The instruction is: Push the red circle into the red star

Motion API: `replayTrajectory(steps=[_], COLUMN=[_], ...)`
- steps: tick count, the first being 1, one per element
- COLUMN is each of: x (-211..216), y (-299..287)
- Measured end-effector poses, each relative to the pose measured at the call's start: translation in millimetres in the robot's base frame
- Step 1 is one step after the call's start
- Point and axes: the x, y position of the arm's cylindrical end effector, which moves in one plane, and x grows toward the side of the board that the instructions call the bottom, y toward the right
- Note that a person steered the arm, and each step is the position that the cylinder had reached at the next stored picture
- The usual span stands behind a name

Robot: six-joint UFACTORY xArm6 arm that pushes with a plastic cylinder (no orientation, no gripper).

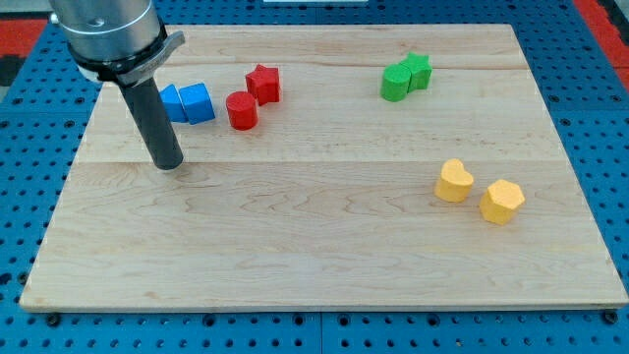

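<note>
Wooden board (314, 265) on blue pegboard bench (20, 197); near strip along the bottom edge carries nothing. Toward the right edge, mid-depth: yellow heart-like block (453, 181) and yellow hexagonal block (502, 202), just beside each other, narrow gap visible. Left side, mid-depth: my tip (169, 163) rests on the board, rod rising to the top-left corner; it is a bare rod, no jaws to open or close, touching no block. Tip sits nearer the bottom edge than the blue pair and to the left of the red circle (242, 110), clearly apart from it. Blue blocks (175, 102) (199, 102) side by side, touching; the left one partly hidden behind the rod, shapes not certain. Red circle lies just beside the red star (263, 84), toward its lower left; contact cannot be confirmed. Farthest, toward the top-right: green cylinder-like block (396, 83) touching green star (418, 70).
</note>
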Motion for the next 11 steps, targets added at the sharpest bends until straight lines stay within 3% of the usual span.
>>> replayTrajectory(steps=[4, 5, 6, 11], x=[-80.6, -42.7, 45.0, 56.4], y=[-19.4, -45.1, -54.6, -52.8])
